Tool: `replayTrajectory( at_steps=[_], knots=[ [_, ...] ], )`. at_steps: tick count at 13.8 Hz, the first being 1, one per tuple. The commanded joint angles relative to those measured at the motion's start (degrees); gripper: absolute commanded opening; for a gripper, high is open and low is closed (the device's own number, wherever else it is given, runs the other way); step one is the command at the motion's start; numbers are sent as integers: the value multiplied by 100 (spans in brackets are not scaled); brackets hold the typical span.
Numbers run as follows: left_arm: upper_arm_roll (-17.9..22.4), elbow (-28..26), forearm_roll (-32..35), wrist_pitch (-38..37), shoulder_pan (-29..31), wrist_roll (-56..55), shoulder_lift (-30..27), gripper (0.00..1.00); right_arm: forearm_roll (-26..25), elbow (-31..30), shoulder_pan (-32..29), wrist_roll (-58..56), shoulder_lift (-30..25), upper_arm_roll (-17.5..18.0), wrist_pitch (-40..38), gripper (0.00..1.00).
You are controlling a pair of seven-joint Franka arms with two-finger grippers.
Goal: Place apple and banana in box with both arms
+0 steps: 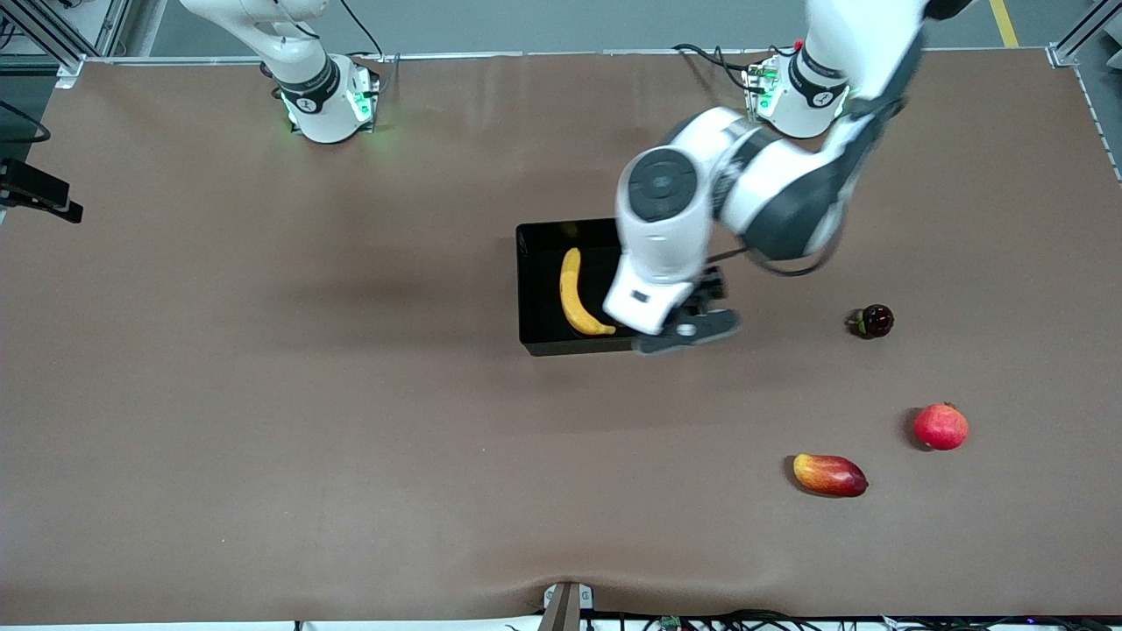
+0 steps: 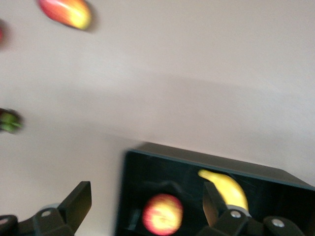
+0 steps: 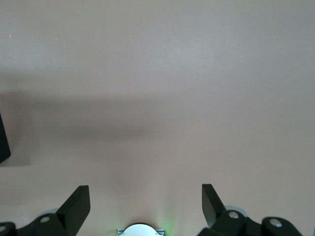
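Over the box (image 2: 275,174), my left gripper (image 2: 147,209) hangs spread and empty, apple (image 2: 163,214) and banana (image 2: 227,189) below. Right gripper (image 3: 146,205) waits open. Lifting, I'd stay clear of the wall.

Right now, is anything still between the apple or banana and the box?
Nothing visible. The banana lies inside the box, and the left wrist view shows the apple in it too, under the open left gripper. The right gripper waits open over bare table.
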Motion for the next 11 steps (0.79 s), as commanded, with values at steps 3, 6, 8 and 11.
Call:
replayTrajectory(
  at_steps=[3,6,8,11],
  knots=[
    [-20,-234,25,-424,838,246,-610,100,-95,-97,41,-2,-102,-4,38,100],
    [-2,-243,34,-925,1128,587,-874,100,-95,-97,41,-2,-102,-13,38,100],
    [-28,-243,-27,-970,1488,894,-1059,100,-95,-97,32,-2,-102,-13,38,100],
    [268,-340,-71,-961,1560,1650,-1427,100,-95,-97,32,-2,-102,-13,29,100]
  ],
)
